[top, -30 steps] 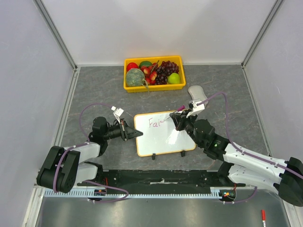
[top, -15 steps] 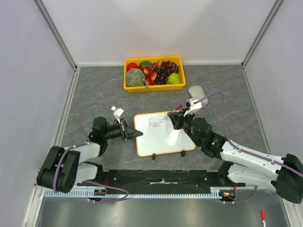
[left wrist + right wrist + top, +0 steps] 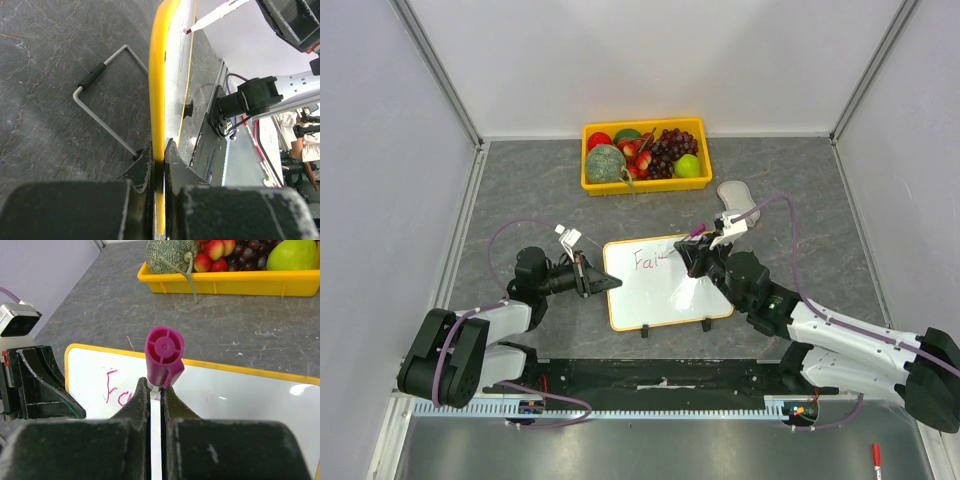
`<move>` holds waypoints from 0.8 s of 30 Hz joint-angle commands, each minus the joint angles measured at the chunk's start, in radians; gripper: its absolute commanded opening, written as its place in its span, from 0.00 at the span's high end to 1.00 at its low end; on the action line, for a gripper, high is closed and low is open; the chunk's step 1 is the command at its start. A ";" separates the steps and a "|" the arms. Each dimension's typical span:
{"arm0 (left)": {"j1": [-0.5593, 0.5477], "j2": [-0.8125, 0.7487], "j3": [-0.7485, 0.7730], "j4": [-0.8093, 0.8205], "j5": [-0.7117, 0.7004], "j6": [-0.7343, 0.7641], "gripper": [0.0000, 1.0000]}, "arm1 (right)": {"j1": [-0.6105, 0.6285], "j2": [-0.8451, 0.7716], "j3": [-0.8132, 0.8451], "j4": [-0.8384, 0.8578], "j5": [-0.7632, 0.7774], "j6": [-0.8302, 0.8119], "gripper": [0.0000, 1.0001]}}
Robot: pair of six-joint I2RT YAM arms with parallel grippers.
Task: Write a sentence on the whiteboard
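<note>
The whiteboard (image 3: 665,282) sits on the grey table (image 3: 520,200), and both arms are on it. The left gripper (image 3: 159,150) is at the board's left edge, jaws pinched tight on the yellow rim. From the left wrist the rim runs straight up out of the narrow slit between the two fingers (image 3: 140,167). Behind the board on that side, a bent wire leg (image 3: 107,107) with a black sleeve rests on the table.

The right gripper (image 3: 695,255) hangs over the board's upper middle, clamped on a pink marker (image 3: 164,355). The jaws are almost together, with only the marker's white barrel between them and the round magenta end sticking up above the fingertips. In the left wrist view the marker's tip comes down to the white face. It looks to be touching, though I can't be sure.

The sentence (image 3: 648,261) is barely begun: pink letters reading about "Fai" in the board's upper left, just left of the marker. From the right wrist only "Fa" shows; the rest is hidden behind the fingers. The remainder of the board is blank white.

Beyond the board's far edge, well apart from it, is a yellow tray (image 3: 645,185) of fruit.
</note>
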 commanded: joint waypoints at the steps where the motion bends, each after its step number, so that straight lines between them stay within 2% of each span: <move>1: 0.002 0.010 0.009 -0.010 -0.077 0.079 0.98 | -0.006 -0.013 -0.023 0.000 -0.017 0.015 1.00; 24: 0.002 0.007 0.007 -0.010 -0.080 0.080 0.98 | -0.006 -0.064 -0.053 -0.054 -0.017 0.019 1.00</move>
